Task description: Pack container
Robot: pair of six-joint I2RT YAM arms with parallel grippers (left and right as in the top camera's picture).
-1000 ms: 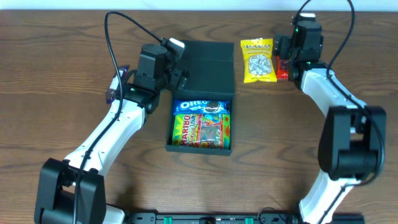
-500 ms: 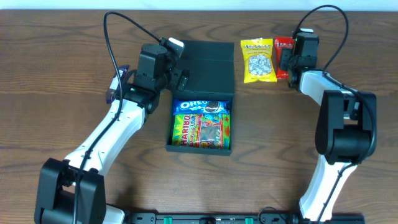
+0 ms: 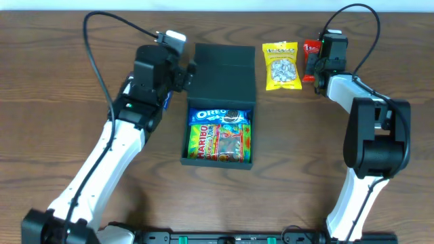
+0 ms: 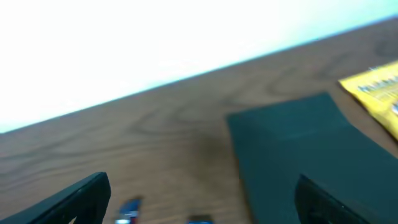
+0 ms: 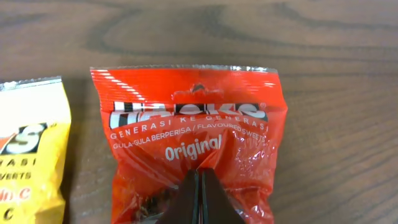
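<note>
The container (image 3: pixel 221 74) lies open between the two grippers, with an Oreo pack (image 3: pixel 218 116) and a Haribo bag (image 3: pixel 218 143) inside. To its right, the right gripper (image 5: pixel 199 198) pinches a red pack (image 5: pixel 193 143) reading "Original", beside a yellow pack (image 3: pixel 281 66). At the container's left edge, the left gripper (image 4: pixel 202 186) gapes wide, empty.

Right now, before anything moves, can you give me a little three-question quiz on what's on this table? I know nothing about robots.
1. True or false: the dark green container has its lid shut.
2. What is the right gripper pinching? A. a spoon B. the red snack pack C. nothing
3. Fill in: ___ snack packs lie inside the container.
Key: 1 false, the flap lies open. 2 B. 3 two, the Oreo pack and the Haribo pack.
</note>
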